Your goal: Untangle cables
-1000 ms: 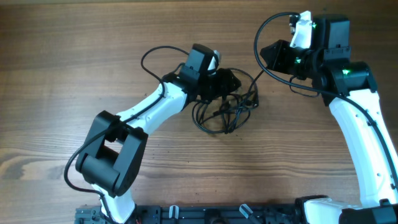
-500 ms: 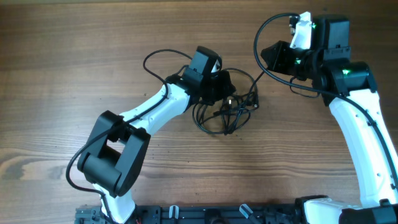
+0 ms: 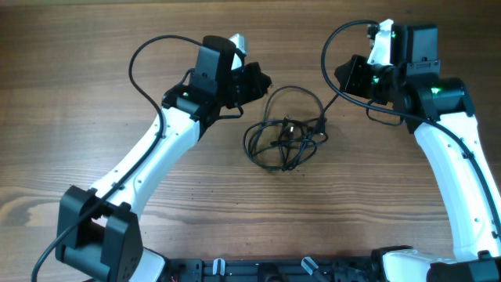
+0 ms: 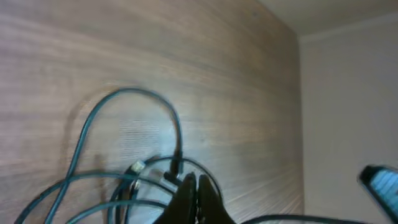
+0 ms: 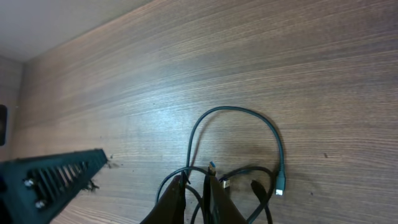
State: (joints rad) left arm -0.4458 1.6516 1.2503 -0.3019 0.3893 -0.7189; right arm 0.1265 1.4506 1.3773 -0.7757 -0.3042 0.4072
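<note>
The cables lie as a loose black tangle of loops and small plugs on the wooden table, between the two arms. My left gripper hovers up and left of the tangle. In the left wrist view its fingers are pressed together with nothing between them, and the cable loop lies on the table beyond. My right gripper is up and right of the tangle, and a thin strand runs taut from it down to the bundle. In the right wrist view that gripper is nearly closed on a strand that leads into the loop.
A black rail runs along the front edge of the table; my left gripper shows at the left of the right wrist view. Each arm's own thicker wire arches above it. A pale wall stands beyond the table.
My left gripper has shut and pulled back up and to the left, away from the tangle. The cables have stayed where they were. The right arm has barely moved.
</note>
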